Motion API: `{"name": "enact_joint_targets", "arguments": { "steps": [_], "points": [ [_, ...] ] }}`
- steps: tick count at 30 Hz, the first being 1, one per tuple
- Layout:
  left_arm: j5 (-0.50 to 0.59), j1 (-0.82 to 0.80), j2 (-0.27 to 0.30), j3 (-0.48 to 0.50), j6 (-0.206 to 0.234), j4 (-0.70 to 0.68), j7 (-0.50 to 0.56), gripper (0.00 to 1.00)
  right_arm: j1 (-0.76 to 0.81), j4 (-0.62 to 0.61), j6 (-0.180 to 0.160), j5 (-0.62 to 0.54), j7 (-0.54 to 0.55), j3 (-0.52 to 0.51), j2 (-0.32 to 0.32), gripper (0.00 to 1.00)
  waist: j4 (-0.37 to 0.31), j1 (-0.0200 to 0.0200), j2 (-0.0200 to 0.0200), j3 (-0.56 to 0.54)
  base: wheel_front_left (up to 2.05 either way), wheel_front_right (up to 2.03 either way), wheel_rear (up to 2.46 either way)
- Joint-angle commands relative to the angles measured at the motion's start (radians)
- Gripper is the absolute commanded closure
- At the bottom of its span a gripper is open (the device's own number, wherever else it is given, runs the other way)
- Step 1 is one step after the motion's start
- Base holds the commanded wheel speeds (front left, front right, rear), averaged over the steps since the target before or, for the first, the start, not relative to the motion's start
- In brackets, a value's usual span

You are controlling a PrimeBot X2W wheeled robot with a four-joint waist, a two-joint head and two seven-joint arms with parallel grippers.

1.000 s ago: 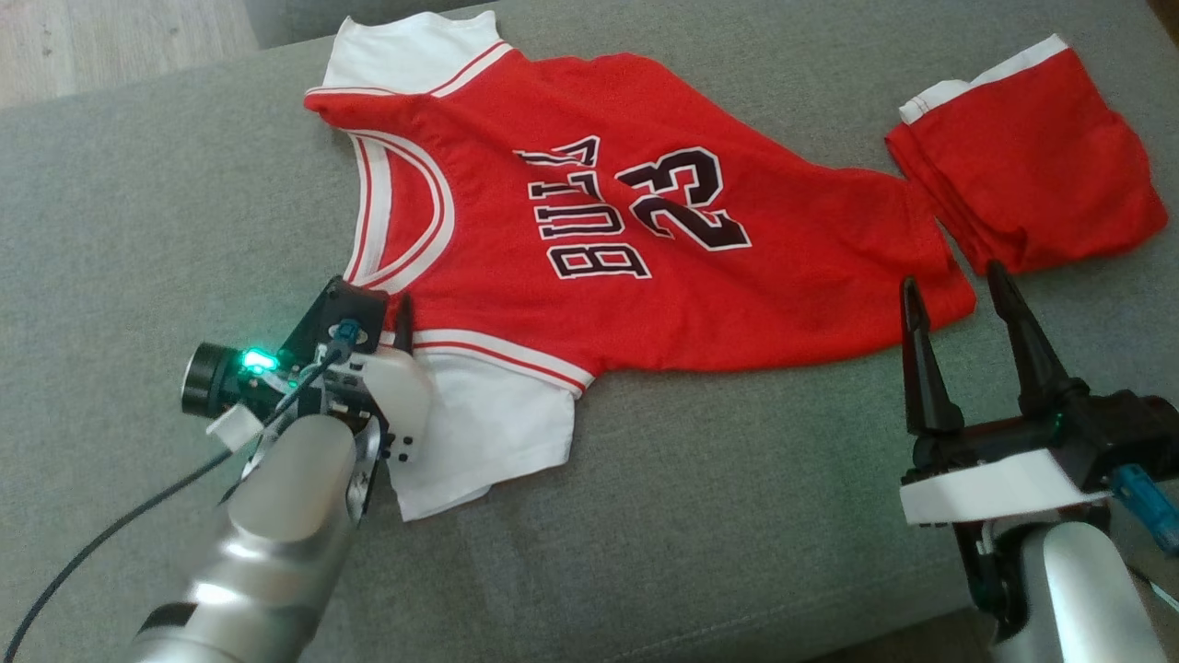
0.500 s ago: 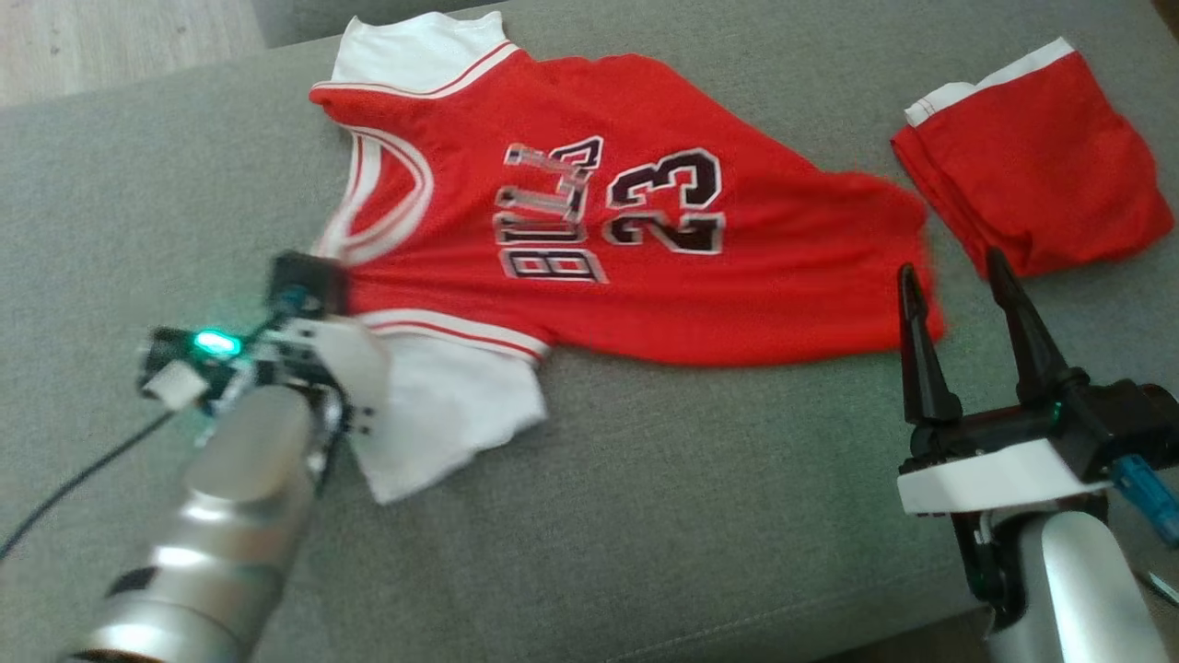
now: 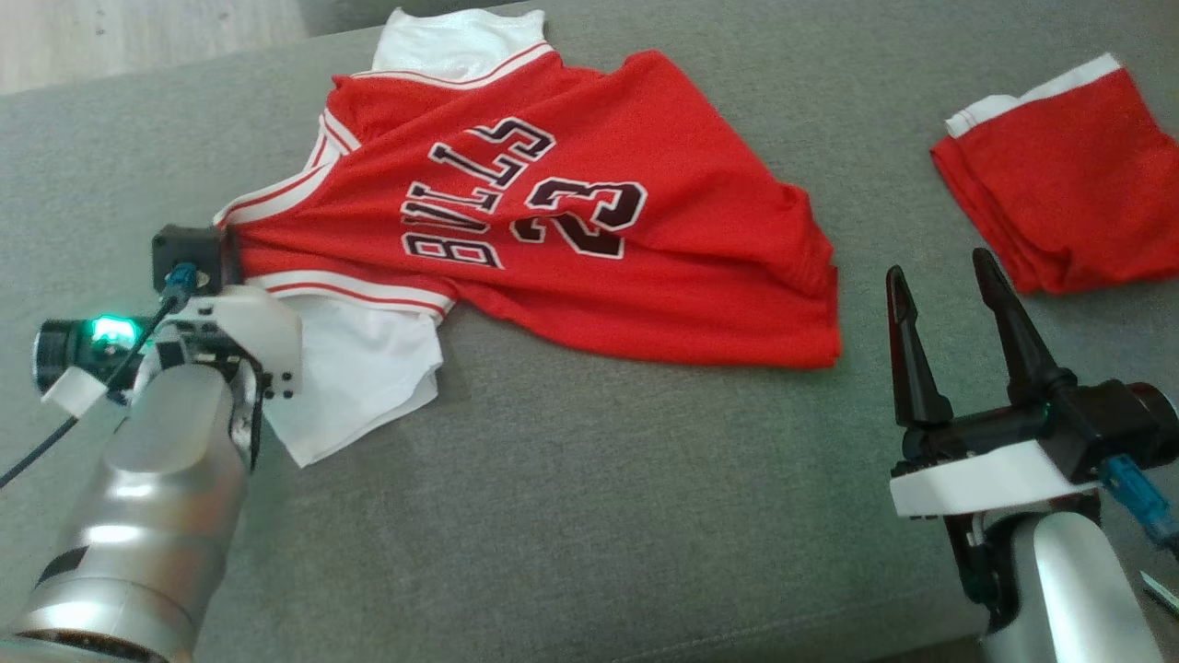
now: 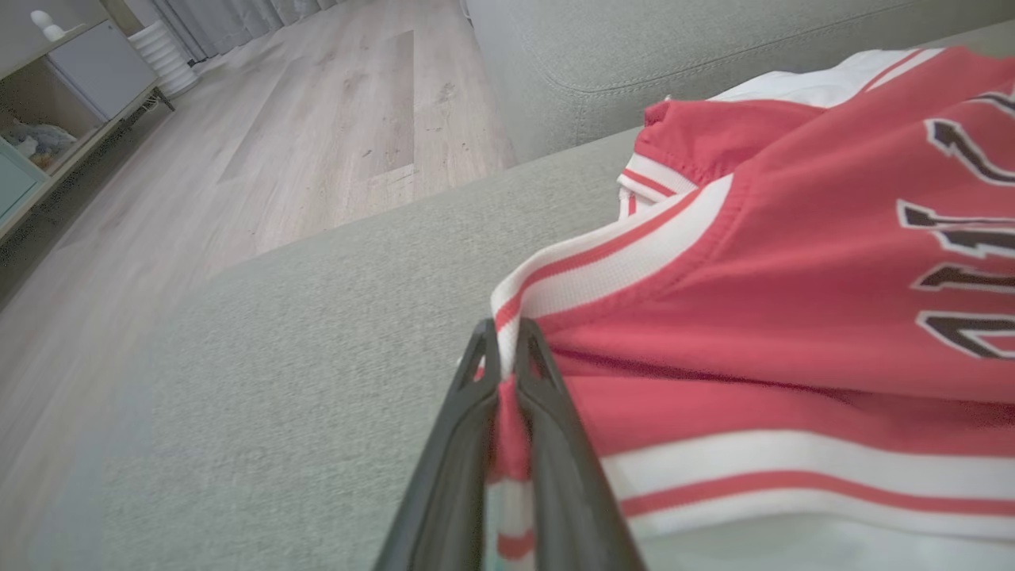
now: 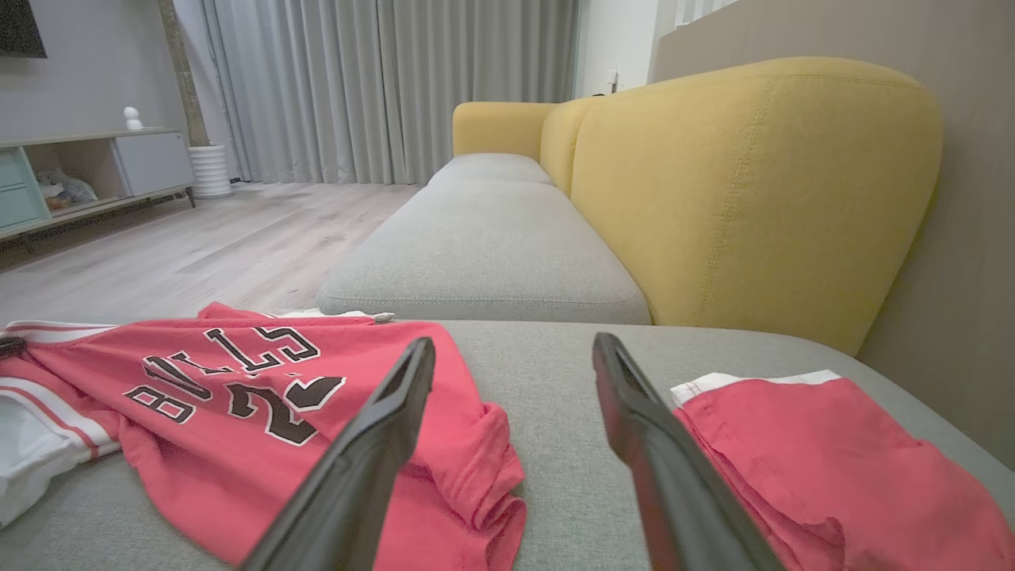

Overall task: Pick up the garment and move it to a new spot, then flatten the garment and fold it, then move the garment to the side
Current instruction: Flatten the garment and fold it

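Looking down from the head: one red jersey (image 3: 589,239), white sleeves, lies rumpled on the grey woven sofa cushion (image 3: 599,506). A second folded red cloth (image 3: 1059,184) sits well apart on the right. The right gripper (image 3: 937,262) is between the two, fingers spread wide and holding nothing.

Left wrist cam: the left gripper (image 4: 501,341) is pinched tight on the jersey's striped neck trim, with wood floor (image 4: 317,119) beyond.

Right wrist cam: a smooth yellow backrest (image 5: 753,182) rises behind.

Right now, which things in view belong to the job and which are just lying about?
Job: jersey; left gripper, shut on its striped edge; right gripper, open, holding nothing.
Lying about: folded red shorts; yellow sofa back; cabinet.
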Motion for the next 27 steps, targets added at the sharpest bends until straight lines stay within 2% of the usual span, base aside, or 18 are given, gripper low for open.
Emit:
{"name": "enact_joint_targets", "arguments": {
  "steps": [1,5,6,7,13,17,21,27],
  "points": [
    [-0.007,-0.044,0.054,0.037,0.014,-0.009,-0.017,1.00,-0.025,-0.030,0.007,-0.006,0.002,0.020,-0.003,0.00,0.013,-0.0001,0.0000,-0.005,0.00,0.00,0.00],
    [-0.013,-0.033,0.049,0.033,0.006,0.012,-0.034,1.00,-0.022,-0.026,0.007,-0.014,0.012,0.015,-0.003,0.00,0.043,-0.0001,0.0000,-0.017,0.00,0.00,0.00],
    [-0.011,-0.030,0.046,0.029,0.004,0.015,-0.042,0.47,-0.022,-0.025,0.007,-0.015,0.015,0.015,-0.003,0.00,0.050,-0.0001,0.0000,-0.021,0.00,0.00,0.00],
    [-0.012,-0.028,0.043,0.027,0.004,0.014,-0.055,0.00,-0.021,-0.024,0.007,-0.016,0.017,0.016,-0.003,0.00,0.057,-0.0001,0.0000,-0.026,0.00,0.00,0.00],
    [-0.018,0.000,0.010,0.026,0.003,-0.039,-0.151,0.00,-0.018,-0.025,0.007,-0.015,0.025,0.018,-0.003,0.00,0.104,-0.0001,0.0000,-0.059,0.00,0.00,0.00],
    [-0.008,0.034,-0.002,0.020,0.009,-0.122,-0.170,0.00,-0.008,-0.029,0.007,-0.013,0.029,0.015,-0.003,0.00,0.131,-0.0001,0.0000,-0.077,0.00,0.00,0.00],
    [0.009,0.126,-0.014,0.021,0.036,-0.311,-0.174,0.00,0.009,-0.032,0.007,-0.006,0.035,0.000,-0.003,0.00,0.174,-0.0001,0.0000,-0.097,0.00,0.00,0.00],
    [0.034,0.357,-0.025,0.011,0.108,-0.616,-0.175,0.00,0.029,-0.031,0.007,0.009,0.043,-0.017,-0.003,0.00,0.237,-0.0001,0.0000,-0.113,0.00,0.00,0.00]
  ]
}}
